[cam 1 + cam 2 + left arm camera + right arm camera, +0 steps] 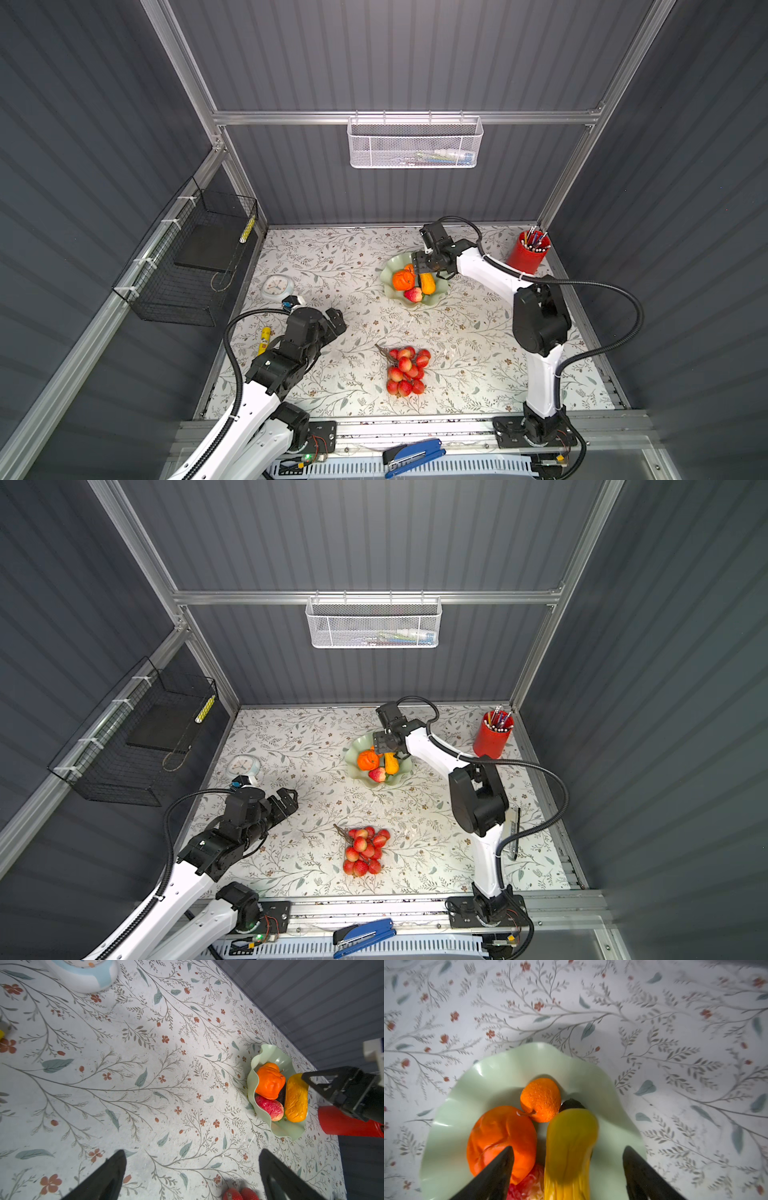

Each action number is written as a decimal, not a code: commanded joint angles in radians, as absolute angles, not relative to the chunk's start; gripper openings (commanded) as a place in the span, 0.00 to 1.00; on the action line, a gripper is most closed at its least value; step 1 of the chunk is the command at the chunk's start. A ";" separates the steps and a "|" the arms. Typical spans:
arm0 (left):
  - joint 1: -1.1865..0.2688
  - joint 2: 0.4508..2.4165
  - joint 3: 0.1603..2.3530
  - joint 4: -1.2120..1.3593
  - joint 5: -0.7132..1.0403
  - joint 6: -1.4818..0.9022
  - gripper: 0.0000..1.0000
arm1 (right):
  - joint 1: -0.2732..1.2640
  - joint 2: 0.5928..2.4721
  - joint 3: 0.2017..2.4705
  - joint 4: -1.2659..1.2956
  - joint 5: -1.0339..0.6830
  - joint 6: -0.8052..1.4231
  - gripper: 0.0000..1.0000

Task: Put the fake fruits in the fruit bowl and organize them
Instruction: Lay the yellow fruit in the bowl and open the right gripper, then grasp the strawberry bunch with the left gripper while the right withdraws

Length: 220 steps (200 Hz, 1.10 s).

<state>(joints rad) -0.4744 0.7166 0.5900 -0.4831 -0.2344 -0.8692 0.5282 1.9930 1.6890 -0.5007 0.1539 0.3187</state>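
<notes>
Along the bottom edge of both top views, a blue stapler [413, 455] lies on the rail in front of the table. Just above it, at lower centre, the bunch of red berries [405, 370] lies on the floral tabletop [353, 395], well apart from the bowl. Left of the berries the left gripper [193, 1151] hovers over bare table, its jaws spread wide with nothing between them. A yellow tube [264, 340] lies beside that arm.

Further up, right of centre, the fruit bowl [394, 265] holds the larger orange-red fruit [500, 1132], the small orange [540, 1099], the yellow ridged oblong [571, 1136], the strawberry [413, 294] and a sliver of dark avocado [571, 1103]. The right gripper [568, 1148] hangs over the bowl with its jaws apart, a gap showing on each side of the yellow oblong.

Level with the bowl, a white clock [277, 286] sits at the left. Beyond, a red pen cup [528, 255] stands in the far right corner.
</notes>
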 commanded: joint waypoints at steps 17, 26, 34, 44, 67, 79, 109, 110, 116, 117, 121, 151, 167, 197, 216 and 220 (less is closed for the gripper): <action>-0.475 0.827 0.531 -0.308 -0.029 -0.877 0.99 | 0.475 1.670 1.551 -0.355 0.175 0.373 0.99; -0.476 0.866 0.513 -0.256 0.022 -0.893 0.98 | 0.471 1.598 1.471 -0.309 0.184 0.391 0.99; -0.476 0.904 0.489 -0.192 0.082 -0.912 0.97 | 0.467 1.541 1.400 -0.277 0.188 0.406 0.99; -0.478 0.949 0.460 -0.110 0.143 -0.945 0.95 | 0.467 1.474 1.313 -0.248 0.192 0.425 0.99; -0.509 1.004 0.426 -0.005 0.180 -1.003 0.91 | 0.464 1.368 1.148 -0.225 0.216 0.479 0.99; -0.550 1.020 0.430 0.000 0.154 -1.013 0.91 | 0.463 1.339 1.091 -0.232 0.228 0.506 0.99; -0.660 1.065 0.436 0.021 0.085 -1.054 0.90 | 0.462 1.316 1.034 -0.253 0.229 0.529 0.99; -0.661 1.066 0.435 0.022 0.085 -1.056 0.90 | 0.462 1.315 1.034 -0.254 0.229 0.529 0.99; -0.672 1.075 0.431 0.032 0.082 -1.069 0.89 | 0.462 1.316 1.034 -0.257 0.231 0.529 0.99; -0.673 1.076 0.430 0.034 0.082 -1.071 0.89 | 0.461 1.316 1.035 -0.258 0.231 0.529 0.99; -0.680 1.077 0.426 0.040 0.081 -1.081 0.88 | 0.460 1.316 1.035 -0.258 0.232 0.528 0.99; -0.714 1.078 0.404 0.035 0.061 -1.119 0.85 | 0.462 1.315 1.045 -0.253 0.236 0.522 0.99; -0.723 1.076 0.405 0.016 0.063 -1.121 0.83 | 0.462 1.312 1.048 -0.252 0.230 0.525 0.99; -0.755 1.103 0.418 0.023 0.066 -1.123 0.77 | 0.461 1.308 1.037 -0.249 0.226 0.533 0.99; -0.773 1.153 0.430 0.025 0.079 -1.123 0.73 | 0.460 1.302 1.031 -0.249 0.222 0.540 0.99; -0.776 1.160 0.434 0.027 0.080 -1.124 0.73 | 0.460 1.302 1.030 -0.249 0.222 0.542 0.99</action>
<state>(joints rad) -0.7567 1.1126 0.4187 0.0292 0.0738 -1.1130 0.4614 1.3281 1.0233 -0.2546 0.2134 0.5236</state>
